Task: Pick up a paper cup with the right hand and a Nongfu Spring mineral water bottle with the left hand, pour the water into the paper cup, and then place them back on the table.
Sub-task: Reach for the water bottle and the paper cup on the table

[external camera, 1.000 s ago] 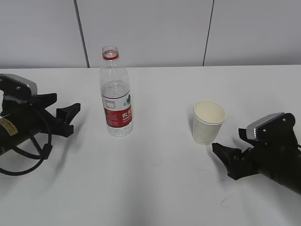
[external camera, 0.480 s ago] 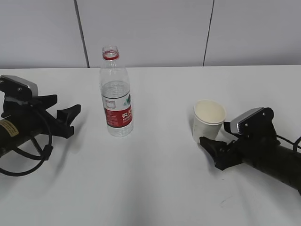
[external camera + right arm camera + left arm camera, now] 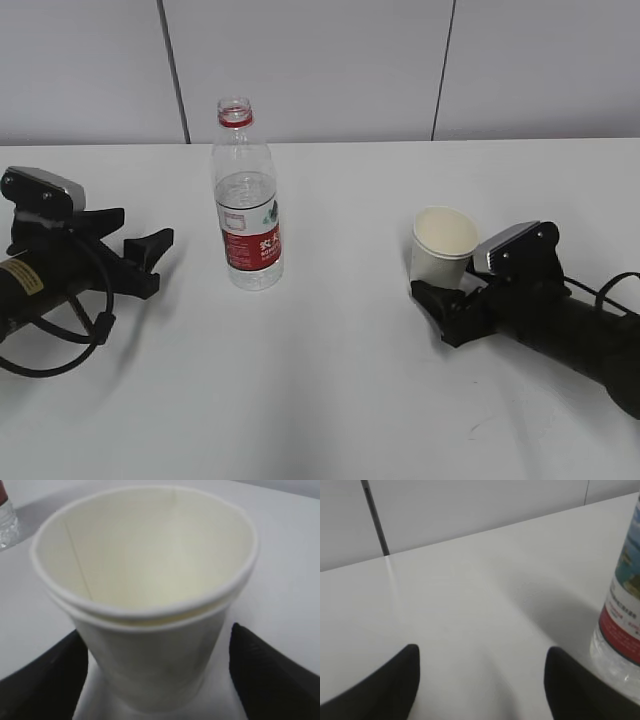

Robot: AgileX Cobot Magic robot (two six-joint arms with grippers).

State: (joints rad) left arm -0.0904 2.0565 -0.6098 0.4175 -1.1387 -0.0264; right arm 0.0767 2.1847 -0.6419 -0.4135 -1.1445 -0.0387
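The right end effector (image 3: pixel 437 305) lies low on the white desk (image 3: pixel 330 400), jaws spread wide either side of the tapered off-white paper cup (image 3: pixel 443 254). The right wrist view shows the cup's (image 3: pixel 145 600) rolled rim, seemingly doubled. The left end effector (image 3: pixel 135 248) is released, empty. Farther off stands the uncapped clear plastic bottle (image 3: pixel 246 198), red-labelled.
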